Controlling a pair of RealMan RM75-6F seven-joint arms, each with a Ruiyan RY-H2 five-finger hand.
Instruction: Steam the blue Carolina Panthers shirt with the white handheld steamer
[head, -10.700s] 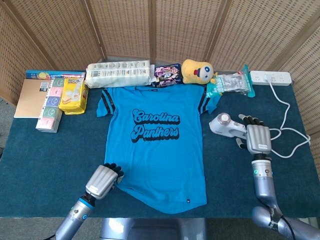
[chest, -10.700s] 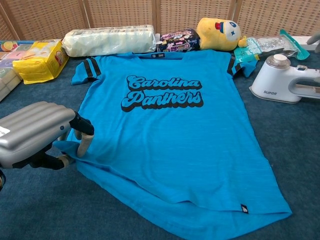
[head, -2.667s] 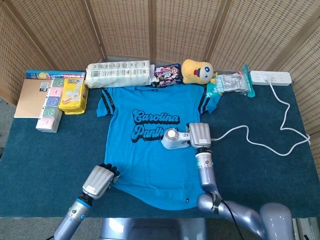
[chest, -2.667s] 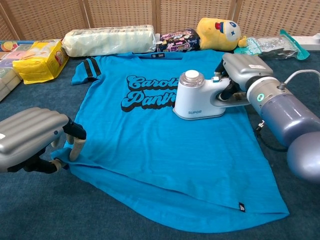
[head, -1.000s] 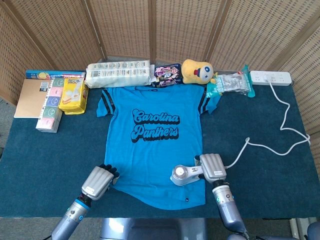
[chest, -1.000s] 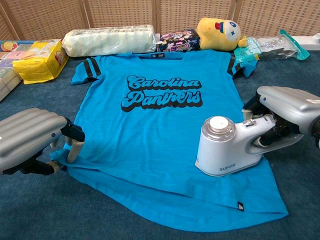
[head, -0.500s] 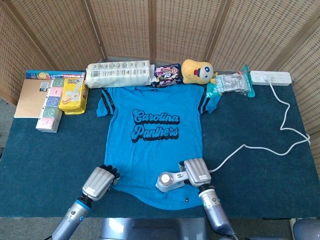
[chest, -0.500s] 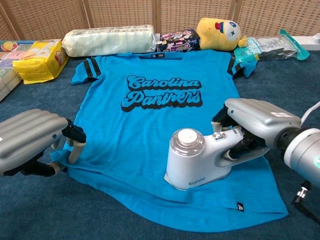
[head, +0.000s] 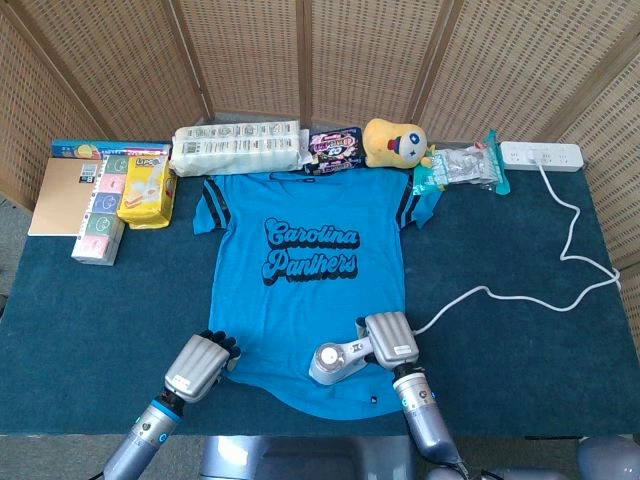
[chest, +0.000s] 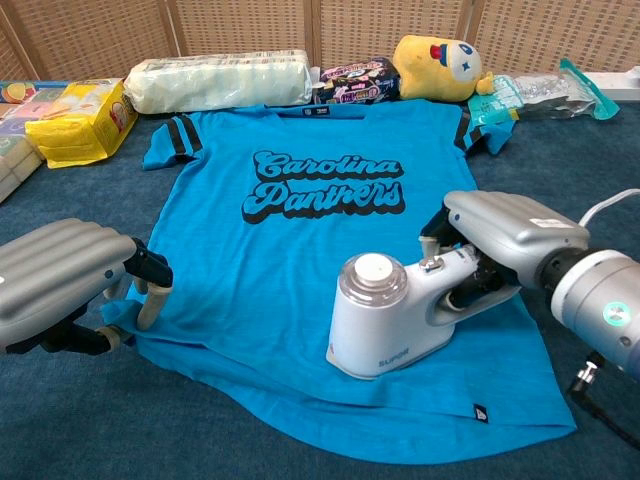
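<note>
The shirt (head: 307, 283) lay flat on the table, collar away from us. We gripped the steamer (chest: 400, 312) in our right hand (chest: 505, 240) over the lower hem, while our left hand (chest: 60, 280) pinned the near-left corner.

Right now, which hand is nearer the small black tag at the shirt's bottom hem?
Right. The right hand grips the white steamer just above the black tag. The left hand holds the shirt's opposite hem corner, far across.
</note>
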